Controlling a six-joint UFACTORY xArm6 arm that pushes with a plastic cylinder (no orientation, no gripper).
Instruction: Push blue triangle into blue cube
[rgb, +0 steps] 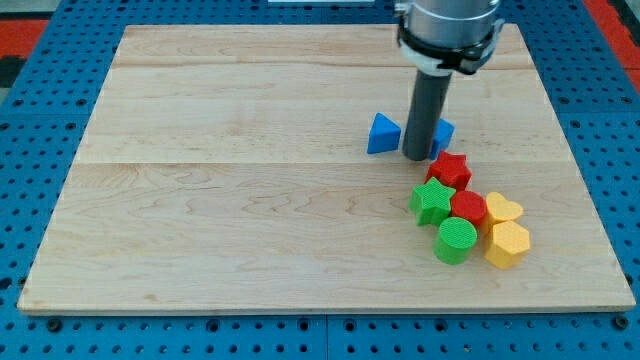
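The blue triangle lies on the wooden board right of centre. The blue cube sits just to its right, mostly hidden behind my rod. My tip rests on the board between the two blue blocks, close to the triangle's right side and in front of the cube. I cannot tell if the tip touches either one.
A cluster lies below and right of the tip: red star, green star, red cylinder, green cylinder, yellow heart, yellow hexagon. The board's right edge is near the cluster.
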